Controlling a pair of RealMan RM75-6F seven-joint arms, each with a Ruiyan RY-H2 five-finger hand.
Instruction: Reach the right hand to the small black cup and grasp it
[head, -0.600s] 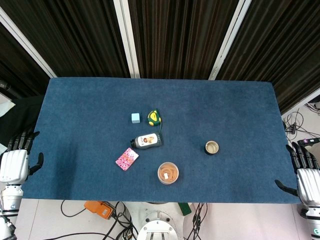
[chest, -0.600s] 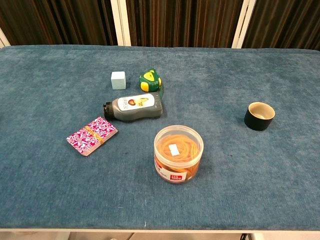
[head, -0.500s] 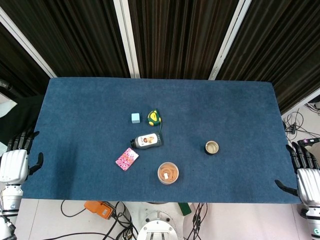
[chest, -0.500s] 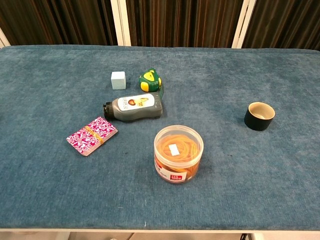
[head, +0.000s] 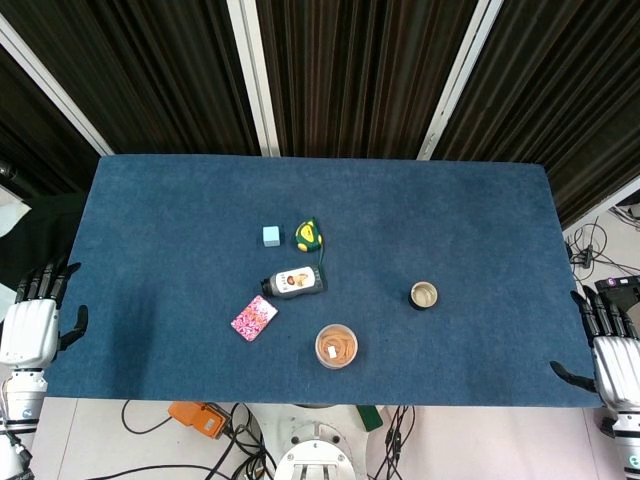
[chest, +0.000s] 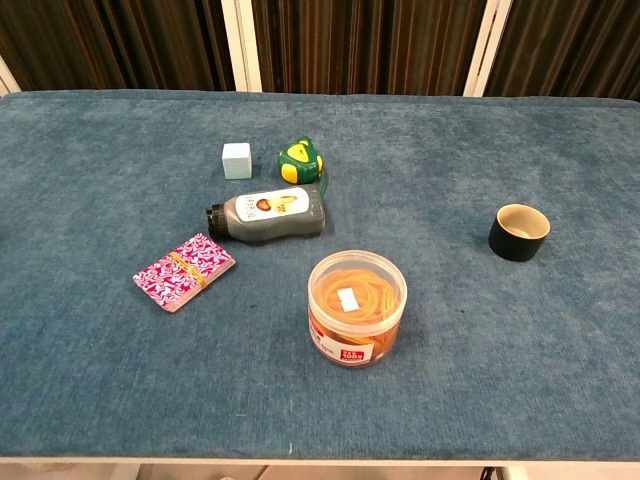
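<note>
The small black cup (head: 424, 295) (chest: 519, 232) stands upright on the blue table, right of centre, its pale inside showing. My right hand (head: 609, 350) hangs off the table's right edge, well to the right of the cup, fingers spread and holding nothing. At the table's left edge my left hand (head: 34, 322) also holds nothing, its fingers apart. The chest view shows neither hand.
A clear tub of orange rubber bands (head: 336, 346) (chest: 357, 306) sits near the front edge, left of the cup. Further left lie a grey bottle (head: 293, 282) on its side, a pink card pack (head: 254, 317), a pale blue cube (head: 271, 235) and a green-yellow tape measure (head: 308, 235).
</note>
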